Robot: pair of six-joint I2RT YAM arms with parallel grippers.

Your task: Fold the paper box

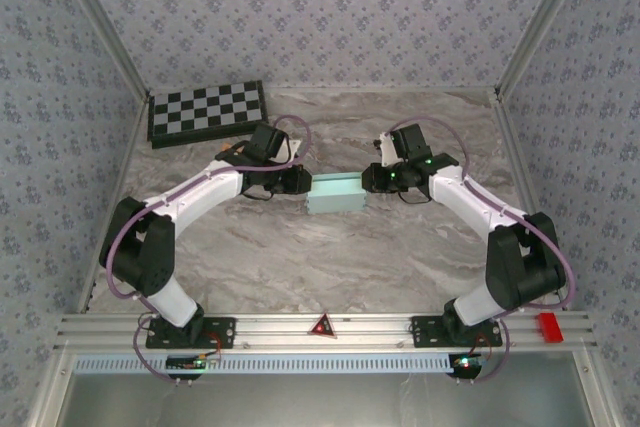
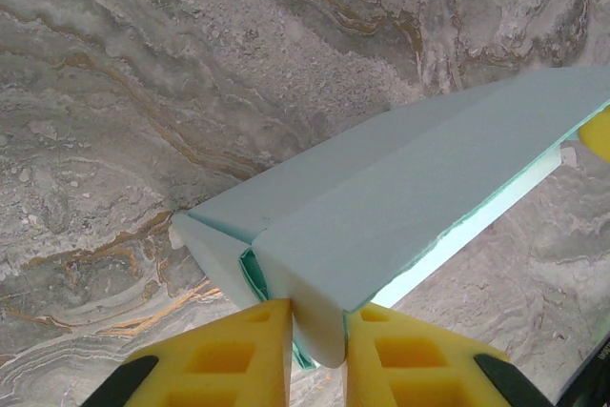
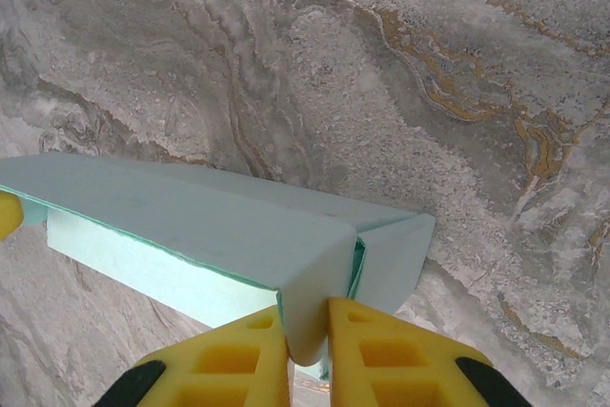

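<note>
The paper box (image 1: 336,193) is a pale light-blue cardboard box, partly folded, held between both arms over the middle of the marble table. My left gripper (image 1: 302,184) is shut on a flap at the box's left end; in the left wrist view its yellow fingers (image 2: 250,355) pinch the rounded flap of the paper box (image 2: 400,197). My right gripper (image 1: 369,179) is shut on the flap at the right end; the right wrist view has its yellow fingers (image 3: 381,355) clamping the paper box (image 3: 219,226) there. The lid stands slightly ajar along one long edge.
A black-and-white checkerboard (image 1: 207,111) lies at the back left of the marble table (image 1: 330,257). Patterned walls enclose the table on three sides. A red block (image 1: 549,326) sits on the front rail at the right.
</note>
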